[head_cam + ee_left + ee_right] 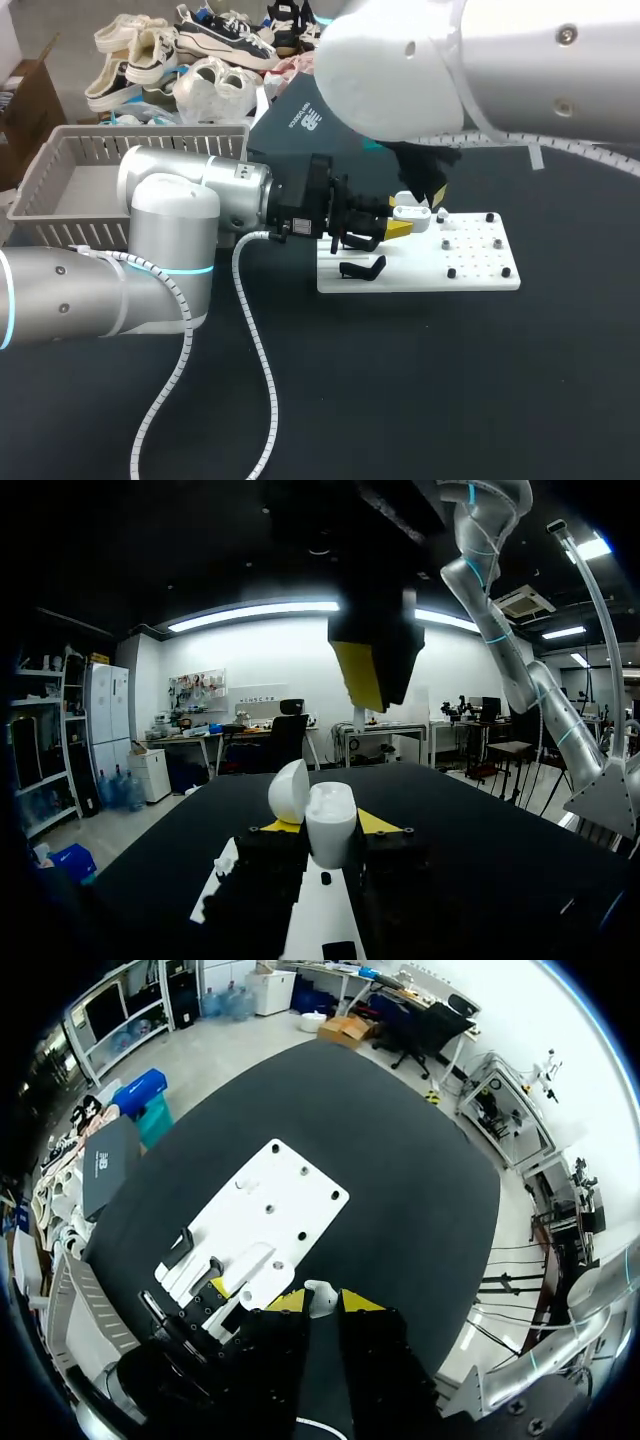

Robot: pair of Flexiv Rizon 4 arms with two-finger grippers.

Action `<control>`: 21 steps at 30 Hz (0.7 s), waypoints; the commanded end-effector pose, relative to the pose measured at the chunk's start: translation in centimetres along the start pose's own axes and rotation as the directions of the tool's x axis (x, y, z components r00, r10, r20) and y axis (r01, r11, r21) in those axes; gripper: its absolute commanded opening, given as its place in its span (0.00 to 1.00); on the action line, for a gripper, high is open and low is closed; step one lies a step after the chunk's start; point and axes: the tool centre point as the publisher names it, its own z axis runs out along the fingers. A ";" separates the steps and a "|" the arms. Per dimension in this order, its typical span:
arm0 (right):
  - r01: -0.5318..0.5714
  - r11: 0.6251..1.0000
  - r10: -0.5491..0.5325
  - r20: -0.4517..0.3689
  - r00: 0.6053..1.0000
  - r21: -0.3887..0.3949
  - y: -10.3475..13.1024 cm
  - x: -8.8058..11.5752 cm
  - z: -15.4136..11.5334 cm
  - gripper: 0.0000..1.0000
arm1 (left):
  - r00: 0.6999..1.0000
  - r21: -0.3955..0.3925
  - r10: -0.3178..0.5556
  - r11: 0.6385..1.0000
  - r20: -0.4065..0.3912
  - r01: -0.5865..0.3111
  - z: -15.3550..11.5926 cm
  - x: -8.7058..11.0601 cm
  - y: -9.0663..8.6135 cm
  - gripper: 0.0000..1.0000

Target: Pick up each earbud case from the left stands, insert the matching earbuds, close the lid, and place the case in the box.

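- Black matte table carries a flat white pegged plate in the middle and a grey slatted plastic basket at my far left.
- Left gripper comes in sideways over the plate, clamped on a small white glossy earbud case; its yellow tips press the case from both sides.
- Case sits upright in that grip, over the plate, with its rounded lid hinged open and tipped back to one side.
- Right gripper hangs directly above the open case, near but apart. It is nearly closed, most likely on something small; cannot tell whether it carries an earbud.
- Curved black stand on the plate, just beside the left gripper, holds nothing.
- Step in hand, by my read: putting an earbud into the held case.
- To do it well, the left arm holds the case level and firm, with no twist. The right arm lines up over the matching pocket, not the lid, and goes straight down slowly.
- Risk: a sideways push could tip the case in the grip or knock the lid shut early.
- Seat the bud fully before letting go, then lift clear so the lid can close.
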 end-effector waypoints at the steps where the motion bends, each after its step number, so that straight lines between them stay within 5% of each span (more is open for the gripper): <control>1: 0.000 1.000 0.000 -0.001 1.000 0.012 0.2 0.0 -0.2 0.00 | 1.000 0.001 0.001 1.000 0.000 -0.001 0.0 0.0 0.1 0.00; 21: -0.097 0.995 0.100 -0.092 0.991 0.039 1.4 -0.1 0.3 0.00 | 1.000 0.001 0.001 1.000 0.000 -0.001 0.0 0.0 0.1 0.00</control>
